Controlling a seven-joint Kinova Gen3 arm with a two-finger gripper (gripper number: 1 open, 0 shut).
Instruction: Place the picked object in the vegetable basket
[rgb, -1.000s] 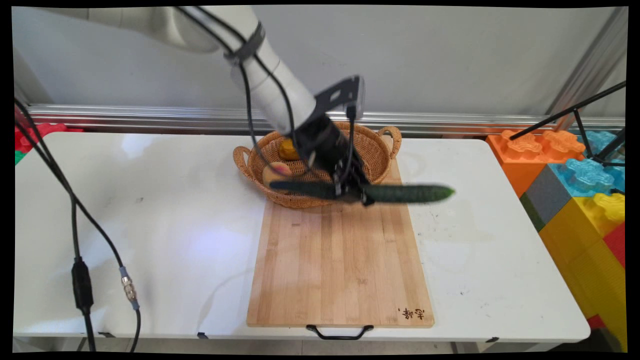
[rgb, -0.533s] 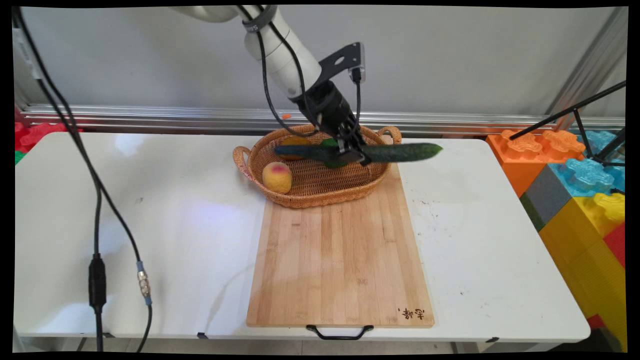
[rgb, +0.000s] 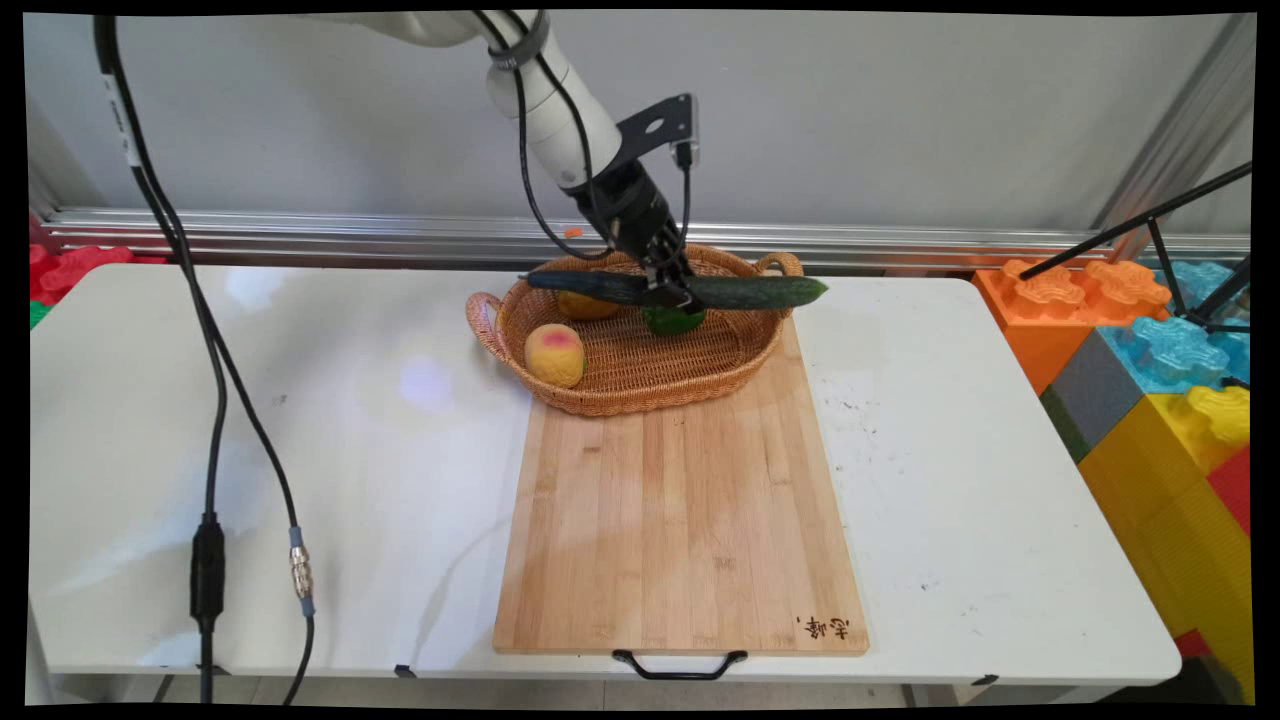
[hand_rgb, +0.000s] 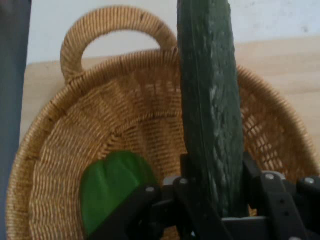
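My jaws (rgb: 672, 297), clamped round the cucumber (rgb: 745, 292), have carried it from above the cutting board (rgb: 680, 520) over the basket (rgb: 640, 392), just above the green pepper (rgb: 672, 320).

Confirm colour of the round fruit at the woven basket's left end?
Yellow with a pink-red blush; main view shows it best.

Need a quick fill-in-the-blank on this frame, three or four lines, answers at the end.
1. The black two-finger hand grips a long dark green ____ above the basket.
2. The woven wicker basket rests partly on the wooden ____ board.
3. The yellow-pink peach lies ____ the basket.
4. The basket also holds a green pepper and an ____ fruit.

Missing words: cucumber; cutting; inside; orange
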